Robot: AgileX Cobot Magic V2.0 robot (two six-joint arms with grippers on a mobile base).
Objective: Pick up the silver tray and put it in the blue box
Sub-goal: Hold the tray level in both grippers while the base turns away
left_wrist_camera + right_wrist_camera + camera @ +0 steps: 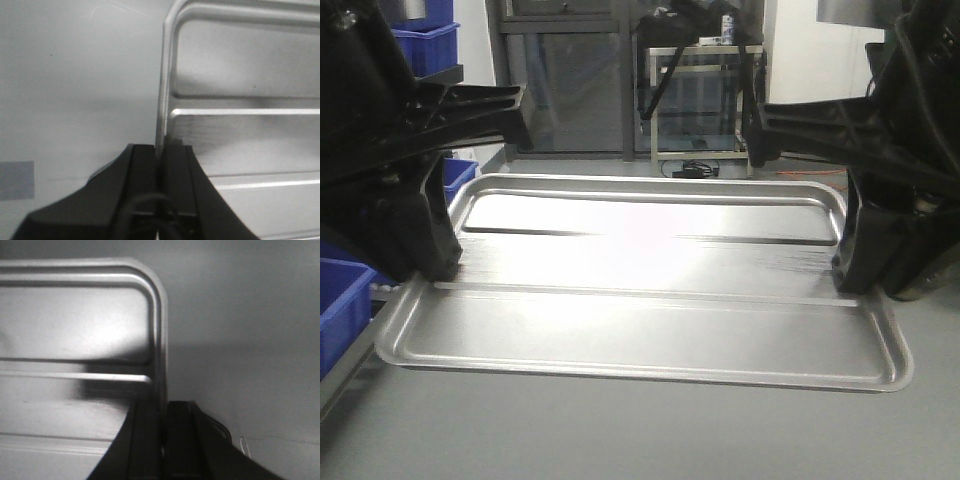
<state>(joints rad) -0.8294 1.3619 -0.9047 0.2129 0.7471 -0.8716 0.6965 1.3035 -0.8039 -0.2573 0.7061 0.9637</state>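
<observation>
The silver tray [640, 300] lies level across the middle of the front view, shiny, with a raised rim and long ridges. My left gripper [440, 268] is shut on its left rim, and my right gripper [855, 275] is shut on its right rim. In the left wrist view the black jaws of the left gripper [161, 150] pinch the thin rim of the tray [240, 75]. The right wrist view shows the right gripper [164, 407] clamping the rim of the tray [75, 325] just below its rounded corner. Blue boxes are in view at the left edge of the front view.
A grey surface [620, 430] spreads under and in front of the tray. Small blue bins [340, 305] [460, 175] stand at the left edge, with more on a shelf [425, 40]. A glass-sided cart [700, 100] stands on the floor behind.
</observation>
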